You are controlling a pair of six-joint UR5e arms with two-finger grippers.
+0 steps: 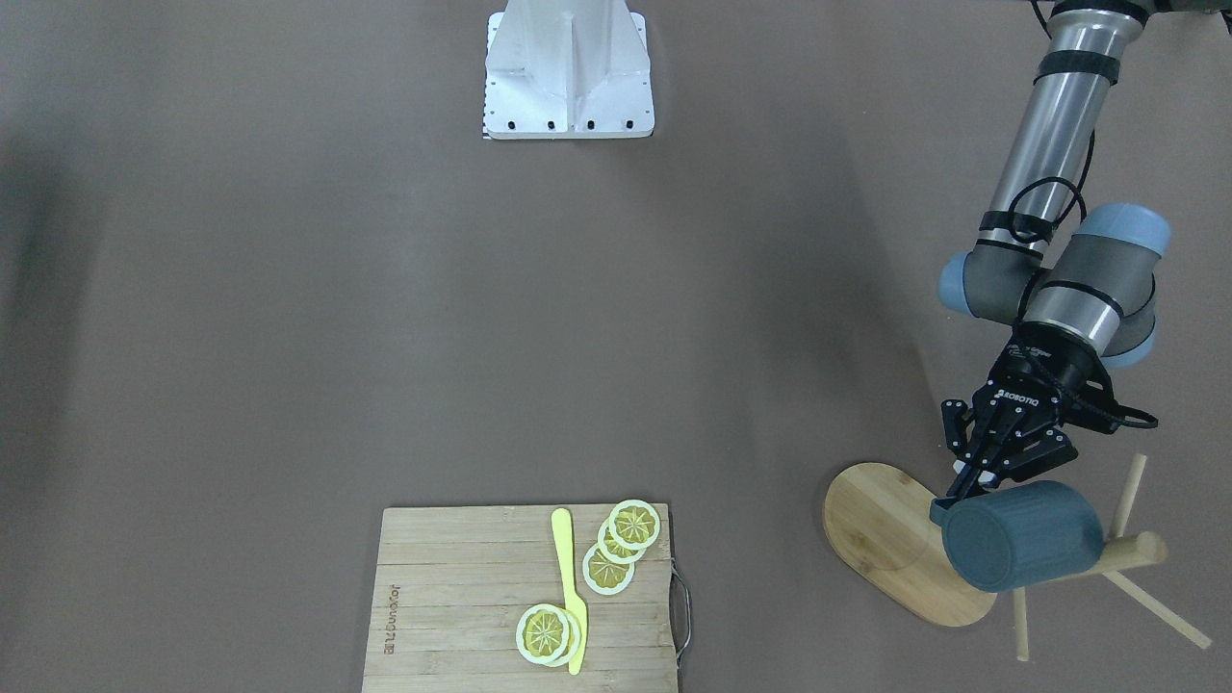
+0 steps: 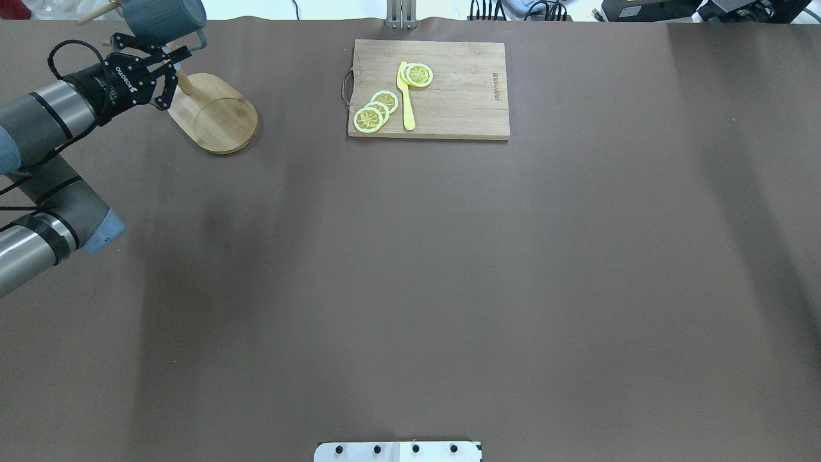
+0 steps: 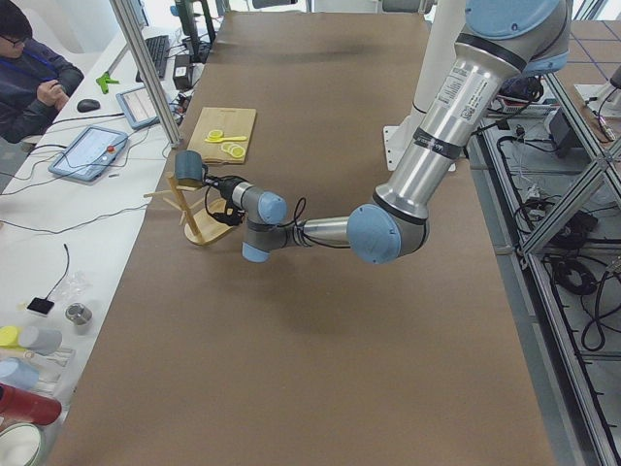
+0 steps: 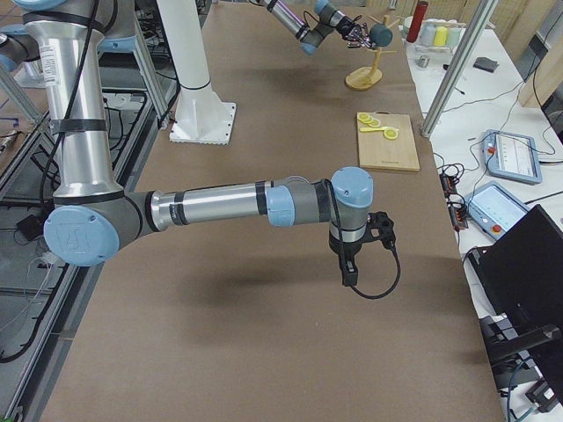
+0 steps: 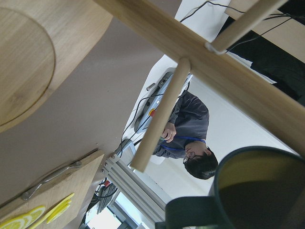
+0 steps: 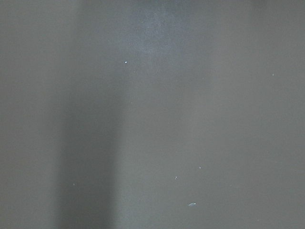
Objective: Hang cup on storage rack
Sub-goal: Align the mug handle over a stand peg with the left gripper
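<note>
The dark slate-blue ribbed cup (image 1: 1022, 535) lies on its side high on the bamboo storage rack (image 1: 890, 534), against the post top (image 1: 1138, 552) and its pegs. Its handle (image 1: 947, 507) points toward my left gripper (image 1: 991, 478). That gripper is closed on the handle, above the oval base. In the overhead view the cup (image 2: 163, 16) is at the far left top, with the gripper (image 2: 174, 80) closed on its handle. The left wrist view shows the cup's yellow interior (image 5: 262, 191) and the pegs (image 5: 159, 117). My right gripper (image 4: 348, 264) hangs over bare table; I cannot tell whether it is open or shut.
A bamboo cutting board (image 1: 452, 597) with lemon slices (image 1: 608, 568) and a yellow knife (image 1: 570, 587) lies at the table's operator-side edge. The white robot base (image 1: 568, 67) is opposite. An operator (image 3: 39, 83) sits beside the table, with bottles (image 3: 29, 340) on the side desk.
</note>
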